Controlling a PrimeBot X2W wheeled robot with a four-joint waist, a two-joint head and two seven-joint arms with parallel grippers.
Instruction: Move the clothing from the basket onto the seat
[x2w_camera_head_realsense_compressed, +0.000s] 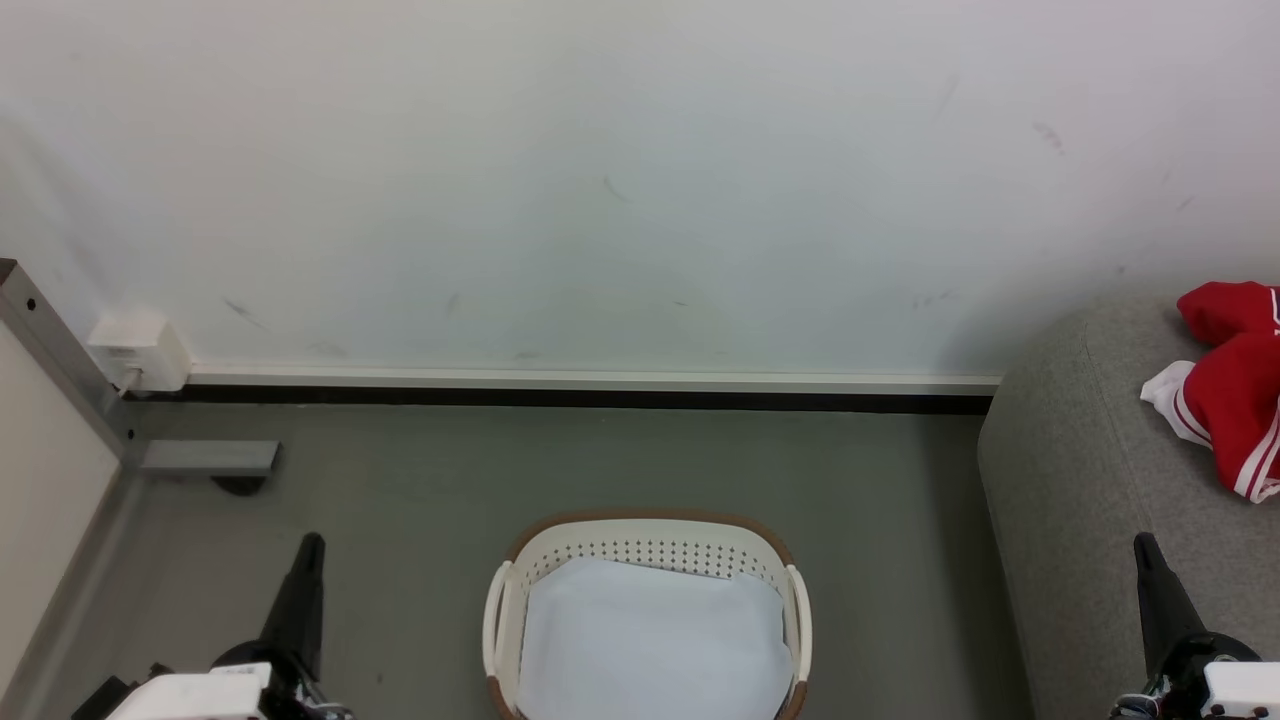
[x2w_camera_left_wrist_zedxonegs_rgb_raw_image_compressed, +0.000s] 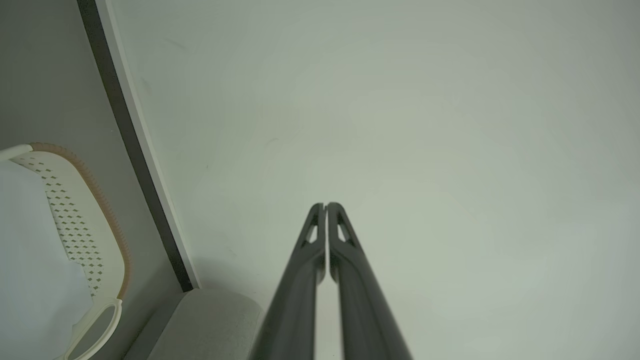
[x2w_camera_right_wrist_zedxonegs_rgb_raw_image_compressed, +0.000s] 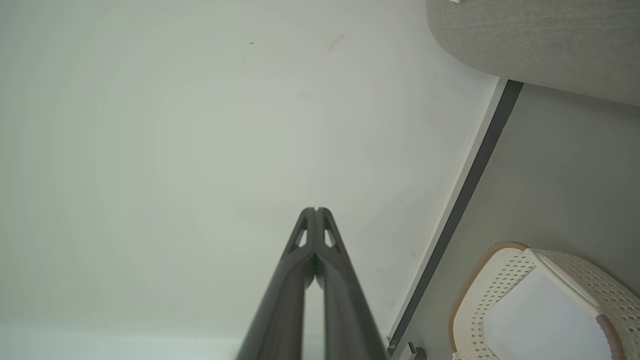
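The red jersey with white striped trim (x2w_camera_head_realsense_compressed: 1235, 395) lies crumpled on the light grey sofa (x2w_camera_head_realsense_compressed: 1080, 480) at the right edge of the head view. The cream basket with a brown rim (x2w_camera_head_realsense_compressed: 640, 535) stands on the floor at the bottom centre, holding only a pale white-blue sheet (x2w_camera_head_realsense_compressed: 650, 640). My left gripper (x2w_camera_head_realsense_compressed: 312, 545) is at the lower left, shut and empty, its tips (x2w_camera_left_wrist_zedxonegs_rgb_raw_image_compressed: 325, 206) together before the wall. My right gripper (x2w_camera_head_realsense_compressed: 1143, 545) is at the lower right beside the sofa front, also shut (x2w_camera_right_wrist_zedxonegs_rgb_raw_image_compressed: 315, 210) with nothing in it.
A white wall with a pale and dark baseboard (x2w_camera_head_realsense_compressed: 600, 390) runs behind the basket. A white socket box (x2w_camera_head_realsense_compressed: 140, 352) and a grey metal post (x2w_camera_head_realsense_compressed: 60, 350) with a foot (x2w_camera_head_realsense_compressed: 210, 458) stand at the left. Grey floor (x2w_camera_head_realsense_compressed: 400, 500) surrounds the basket.
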